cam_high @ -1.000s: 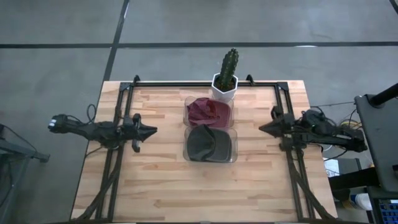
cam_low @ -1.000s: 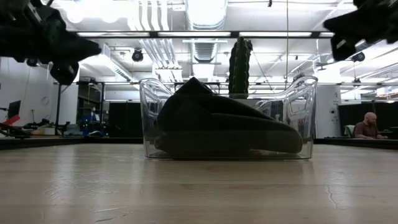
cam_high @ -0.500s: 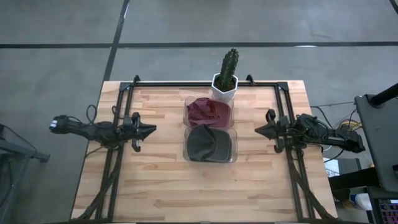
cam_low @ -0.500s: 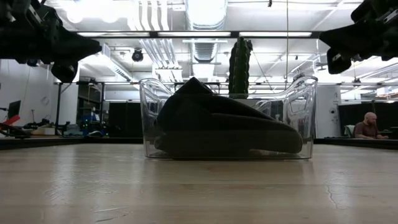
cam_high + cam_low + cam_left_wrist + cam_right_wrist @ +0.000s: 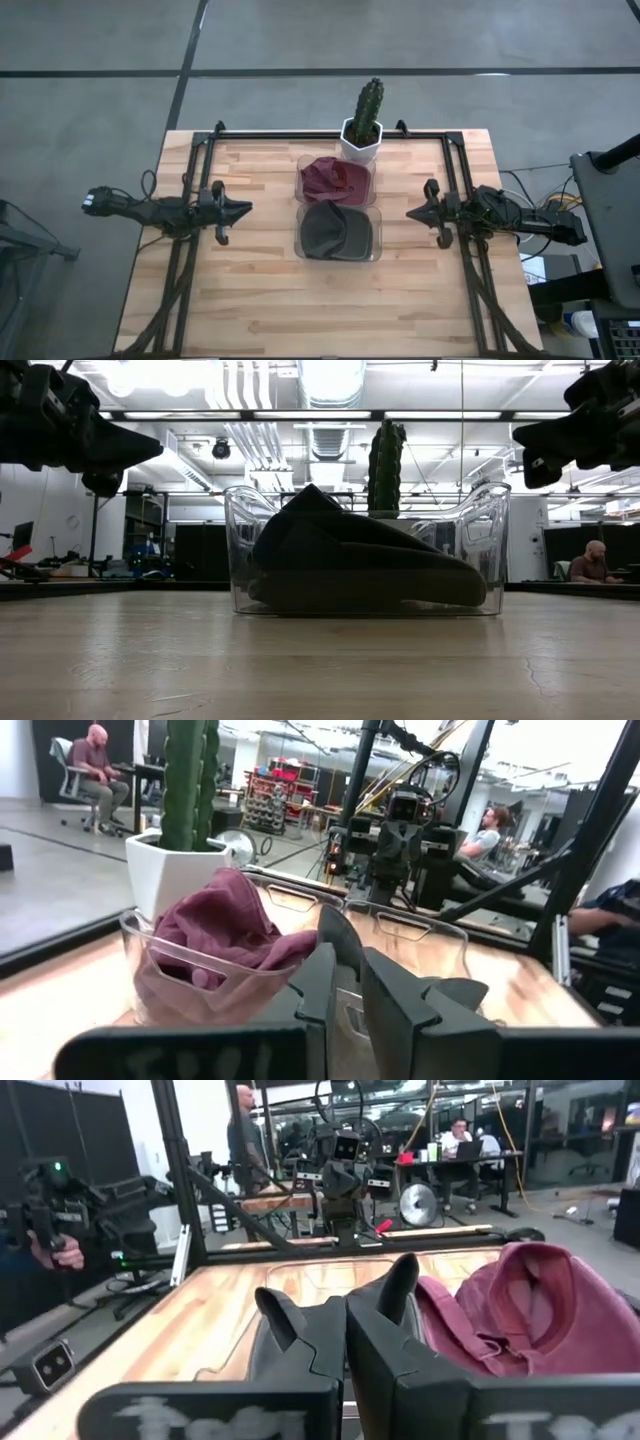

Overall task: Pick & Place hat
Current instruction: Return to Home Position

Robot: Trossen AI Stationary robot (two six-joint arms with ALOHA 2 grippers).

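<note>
Right gripper (image 5: 409,212) has crept in at 3 o'clock, left gripper (image 5: 248,208) at 9, right shut, left nearly shut, both well off bins (image 5: 298,232); in low view black cap (image 5: 350,565) hides red cap (image 5: 335,178).

Overhead, table-level, two wrists, bins (image 5: 300,250) shared

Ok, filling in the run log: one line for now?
red cap in back bin; black cap in front bin; left gripper nearly shut, left of bins; right gripper shut, right of bins
</note>
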